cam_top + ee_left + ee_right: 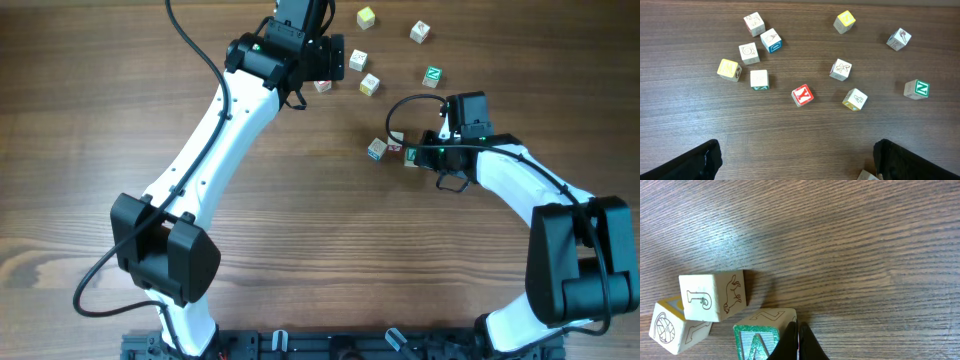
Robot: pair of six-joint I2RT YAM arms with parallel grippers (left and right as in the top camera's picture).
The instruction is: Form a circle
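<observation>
Cube count, left wrist view: twelve in all.

- Five formed the circle [750,53], a tight ring-like cluster at the upper left of that view. It held one red-edged cube, one blue-marked, one plain with a spiral, one yellow-faced and one green-edged, each just beside its neighbours.
- Six loose cubes lay scattered to its right, well apart from each other: a red Y cube [802,95], a green N cube [916,89], a yellow cube [845,21] and three pale ones.
- One further cube [867,175] was cut off by the bottom edge.

Overhead count: nine cubes visible on the wooden table [300,230], six loose at upper centre and three in a short row at centre right. The circle did not show there because the left arm's wrist covered that spot near the top edge.

Left gripper [796,150]: fingers spread wide apart, nothing between them. It hung over bare table below the red Y cube.

Right gripper [797,328]: fingers pressed together, gripping nothing. The tips sat at the near top edge of a green glitter-faced cube [757,337]; contact looked likely, but the view was too close to confirm it.

Right wrist view, three cubes: the green one, a J cube [712,296] just beside it with an animal drawn on its side, and a yellow-rimmed cube [670,325] touching the J cube. This trio lay well apart from the circle.
</observation>
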